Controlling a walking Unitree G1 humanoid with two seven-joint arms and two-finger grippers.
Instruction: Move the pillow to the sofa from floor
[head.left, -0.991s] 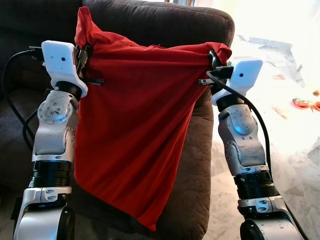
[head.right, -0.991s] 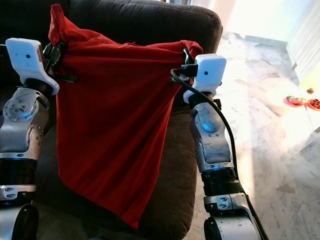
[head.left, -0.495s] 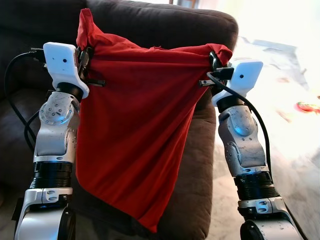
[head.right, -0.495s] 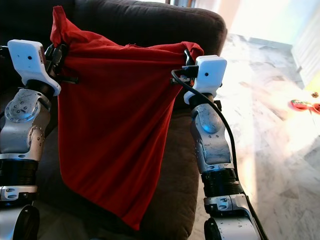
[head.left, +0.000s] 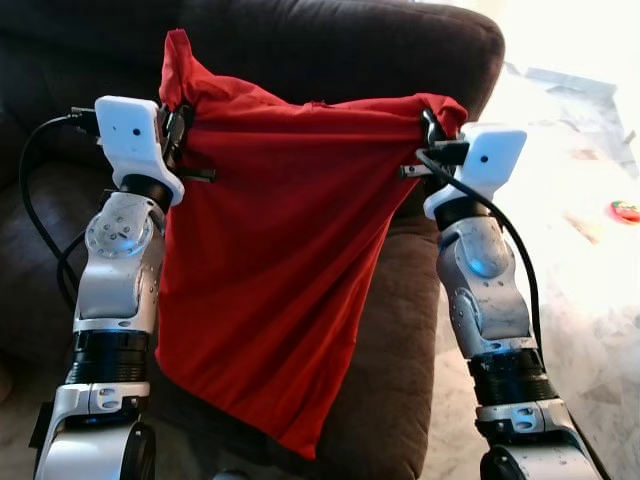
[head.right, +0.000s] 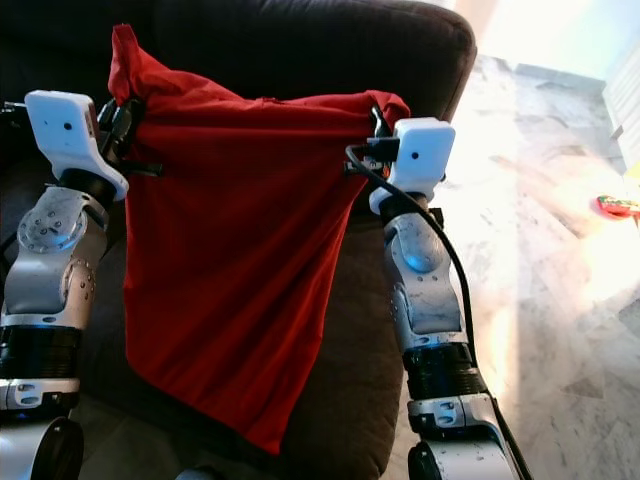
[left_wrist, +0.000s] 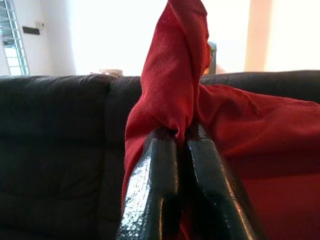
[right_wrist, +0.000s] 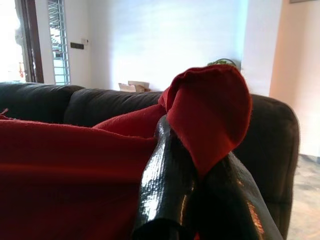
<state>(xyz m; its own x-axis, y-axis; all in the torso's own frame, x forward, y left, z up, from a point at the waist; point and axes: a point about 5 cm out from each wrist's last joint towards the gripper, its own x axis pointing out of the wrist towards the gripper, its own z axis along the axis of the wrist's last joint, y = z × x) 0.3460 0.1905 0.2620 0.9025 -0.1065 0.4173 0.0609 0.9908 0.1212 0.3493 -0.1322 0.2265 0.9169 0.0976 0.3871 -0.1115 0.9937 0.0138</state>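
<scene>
The left gripper (left_wrist: 181, 137) is pinched tight on one top corner of the red pillow (head.left: 280, 270). The right gripper (right_wrist: 197, 170) is pinched tight on the other top corner. There is one pillow, held up by two grippers. It hangs flat between them, in the air in front of the dark sofa (head.left: 330, 50). Its long side runs down, and its bottom corner points at the floor (head.right: 560, 300).

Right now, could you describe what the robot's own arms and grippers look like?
Both arms are jointed silver metal with black ring bands near the base. Each wrist carries a white, rounded plastic camera housing with a small dark dot. A black cable loops from each wrist down along the arm. The left gripper and right gripper each have two long, glossy black fingers.
</scene>
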